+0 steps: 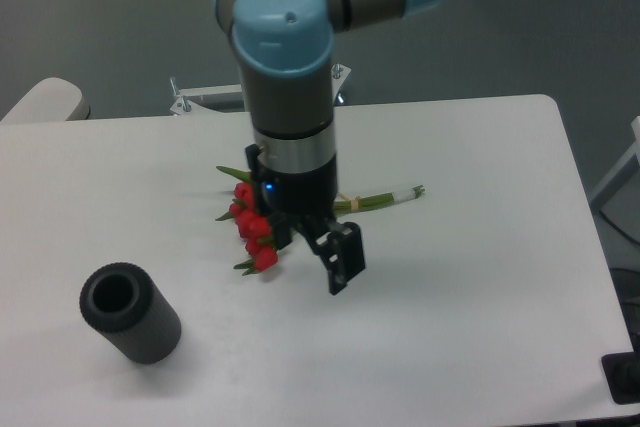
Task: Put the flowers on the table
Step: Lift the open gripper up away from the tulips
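Red flowers (255,229) are lying on the table (480,287) just left of your gripper (335,257), stems running right behind it; jaws are standing open, holding nothing.

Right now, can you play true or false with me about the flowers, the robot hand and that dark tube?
1. The flowers lie flat on the table. True.
2. The hand is holding the flowers. False: it holds nothing, and the flowers rest on the table beside it.
3. The dark tube stands upright on the table. True.
4. The flowers are stuck inside the tube. False: they lie apart from it, nearer the middle of the table.
5. The flower buds are yellow. False: they are red, with green stems.
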